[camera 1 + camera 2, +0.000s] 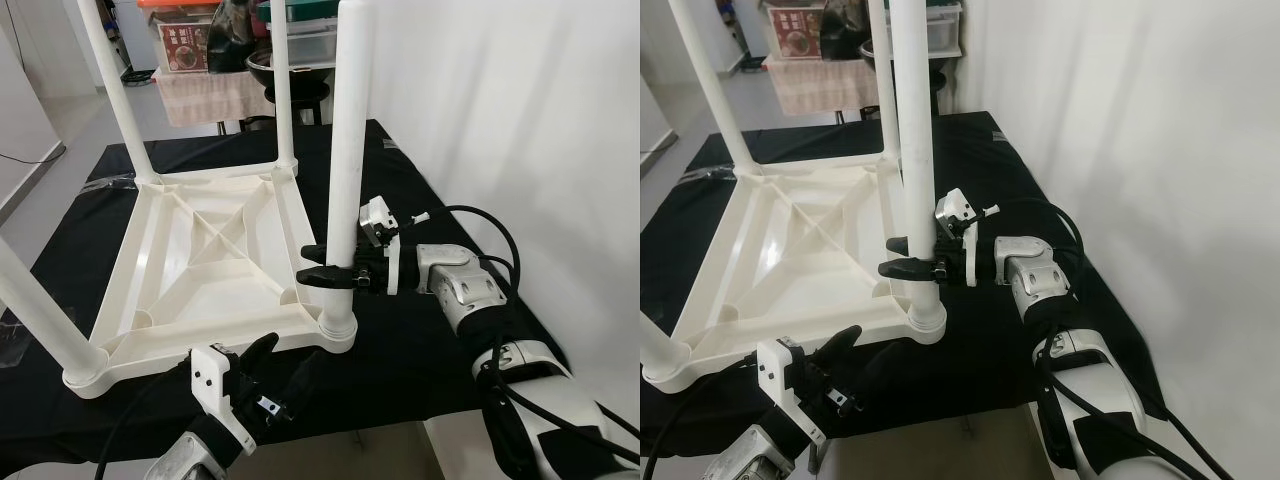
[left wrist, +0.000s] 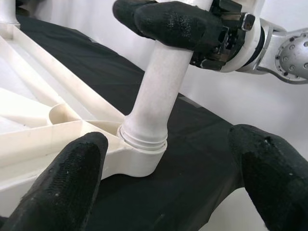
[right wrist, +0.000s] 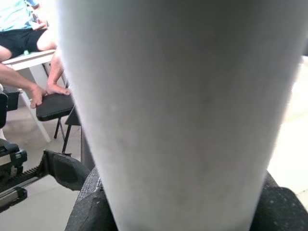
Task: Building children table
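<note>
Black cloth [image 1: 420,360] covers the work surface, with the white plastic table top [image 1: 200,270] lying upside down on it beside a plain white wall [image 1: 520,110]. Beyond the table top's far edge sit a beige towel [image 1: 205,95] and storage bins [image 1: 185,40], one with a red label I can't read. At its near corner, the right gripper [image 1: 325,270] is clamped around the upright leg [image 1: 345,170] just above the socket, while the left gripper [image 2: 168,168] hangs spread wide, nothing in it, just in front.
</note>
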Controlling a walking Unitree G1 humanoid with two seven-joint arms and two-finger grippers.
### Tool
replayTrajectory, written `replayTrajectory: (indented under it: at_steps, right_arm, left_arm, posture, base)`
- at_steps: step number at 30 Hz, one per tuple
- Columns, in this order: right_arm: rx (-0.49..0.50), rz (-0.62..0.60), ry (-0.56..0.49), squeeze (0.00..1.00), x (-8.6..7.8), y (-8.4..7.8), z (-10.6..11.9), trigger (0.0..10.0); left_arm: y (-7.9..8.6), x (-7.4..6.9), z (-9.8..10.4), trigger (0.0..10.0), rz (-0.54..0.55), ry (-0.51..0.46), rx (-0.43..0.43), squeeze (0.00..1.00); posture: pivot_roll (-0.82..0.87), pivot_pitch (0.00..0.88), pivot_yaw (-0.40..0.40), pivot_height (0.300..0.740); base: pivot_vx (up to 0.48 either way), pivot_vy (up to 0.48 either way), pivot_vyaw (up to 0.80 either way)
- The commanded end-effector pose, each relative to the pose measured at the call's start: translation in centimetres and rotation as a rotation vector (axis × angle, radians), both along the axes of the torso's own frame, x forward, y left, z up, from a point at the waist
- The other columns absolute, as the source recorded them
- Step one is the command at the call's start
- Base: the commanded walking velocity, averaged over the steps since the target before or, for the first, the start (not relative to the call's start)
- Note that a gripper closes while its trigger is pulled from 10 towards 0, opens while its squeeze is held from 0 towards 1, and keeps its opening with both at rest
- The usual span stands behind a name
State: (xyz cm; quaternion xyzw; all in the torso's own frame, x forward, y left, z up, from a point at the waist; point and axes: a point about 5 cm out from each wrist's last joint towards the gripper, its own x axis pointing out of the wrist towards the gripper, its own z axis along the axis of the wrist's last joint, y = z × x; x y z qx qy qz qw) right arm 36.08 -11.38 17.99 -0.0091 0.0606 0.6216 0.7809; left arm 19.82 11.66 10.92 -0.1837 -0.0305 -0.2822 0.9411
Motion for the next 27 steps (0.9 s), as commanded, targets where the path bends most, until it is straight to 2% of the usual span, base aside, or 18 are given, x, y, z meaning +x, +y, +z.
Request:
replayTrajectory:
  at_steps: [1,2,3,4,5,7,8,10,14,15,18,19,20,21,22,24,27]
  right_arm:
    - [0.007,-0.029,0.059,0.00,-0.3,-0.6,-1.3,0.0]
    - [-0.013,-0.068,0.073,0.00,-0.7,-1.0,-2.4,0.0]
    - [-0.115,-0.476,0.059,0.00,-0.7,-0.5,-4.9,0.0]
    - [-0.145,-0.625,0.138,0.00,-3.1,0.8,-6.8,0.0]
    - [-0.157,-0.723,0.199,0.00,-5.1,1.5,-7.5,0.0]
    - [-0.157,-0.723,0.199,0.00,-5.1,1.5,-7.5,0.0]
    - [-0.174,-0.720,0.183,0.00,-6.5,2.4,-7.4,0.0]
    - [-0.190,-0.674,0.144,0.00,-6.1,3.1,-7.3,0.0]
    - [-0.197,-0.665,0.132,0.00,-5.7,3.2,-7.4,0.0]
    - [-0.211,-0.642,0.120,0.00,-5.4,3.8,-7.3,1.5]
    - [-0.211,-0.642,0.120,0.00,-5.4,3.8,-7.3,1.5]
    - [-0.196,-0.622,0.123,0.00,-5.2,4.1,-7.0,10.0]
    - [-0.153,-0.592,0.120,1.00,-5.1,4.4,-6.4,10.0]
    - [-0.083,-0.530,0.114,1.00,-4.6,4.6,-5.5,10.0]
    - [-0.083,-0.530,0.114,1.00,-4.6,4.6,-5.5,10.0]
    - [0.009,-0.415,0.072,1.00,-3.9,4.5,-3.9,10.0]
    - [0.044,-0.346,0.054,1.00,-3.8,4.2,-2.9,10.0]
  left_arm:
    - [0.0,-0.2,-0.1,10.0,0.007,0.009,0.004,0.00]
    - [0.0,-0.3,-0.1,10.0,0.007,0.010,0.003,0.00]
    - [0.2,-0.5,-0.1,10.0,0.006,0.011,0.003,0.00]
    - [0.3,-0.7,0.1,10.0,0.005,0.013,0.003,0.00]
    - [0.5,-0.8,0.1,10.0,0.005,0.013,0.003,0.00]
    - [0.5,-0.8,0.1,10.0,0.005,0.013,0.003,0.00]
    - [0.6,-0.8,0.1,10.0,0.003,0.016,0.004,0.00]
    - [0.5,-0.8,0.0,10.0,-0.017,0.025,0.005,0.00]
    - [0.5,-0.8,0.0,10.0,-0.026,0.028,0.008,0.00]
    - [0.5,-0.9,0.0,10.0,-0.017,0.027,0.009,0.00]
    - [0.5,-0.9,0.0,10.0,-0.017,0.027,0.009,0.00]
    - [0.5,-0.9,0.0,10.0,-0.005,0.026,0.008,0.00]
    - [0.6,-0.9,0.0,10.0,0.002,0.026,0.007,0.00]
    - [0.6,-0.8,-0.1,10.0,0.004,0.027,0.006,0.00]
    - [0.6,-0.8,-0.1,10.0,0.004,0.027,0.006,0.00]
    - [0.6,-0.7,-0.1,10.0,0.001,0.028,0.005,0.00]
    - [0.5,-0.7,-0.2,10.0,-0.001,0.029,0.004,0.00]
  posture:
    - [0.02,0.000,-0.009,0.740]
    - [0.02,0.000,-0.009,0.740]
    - [0.01,0.000,-0.016,0.740]
    - [0.01,0.000,-0.004,0.740]
    - [0.00,0.004,0.002,0.740]
    - [0.00,0.004,0.002,0.740]
    - [-0.04,0.000,0.027,0.740]
    - [0.01,0.000,0.012,0.740]
    - [0.01,0.000,0.012,0.740]
    - [0.01,0.000,0.016,0.740]
    - [0.01,0.000,0.016,0.740]
    - [0.01,0.000,0.017,0.740]
    - [0.01,0.000,0.015,0.740]
    - [0.01,0.000,0.018,0.740]
    - [0.01,0.000,0.018,0.740]
    - [0.01,0.000,0.019,0.740]
    - [0.01,0.000,0.018,0.740]
  base:
    - [0.000,0.000,0.00]
    - [0.000,0.000,0.00]
    - [0.000,0.000,0.00]
    - [0.000,0.000,0.00]
    - [0.000,0.000,0.00]
    - [0.000,0.000,0.00]
    - [0.000,0.000,0.00]
    - [0.000,0.000,0.00]
    - [0.000,0.000,0.00]
    - [0.000,0.000,0.00]
    - [0.000,0.000,0.00]
    - [0.000,0.000,0.00]
    - [0.000,0.000,0.00]
    - [0.000,0.000,0.00]
    - [0.000,0.000,0.00]
    - [0.000,0.000,0.00]
    - [0.000,0.000,0.00]
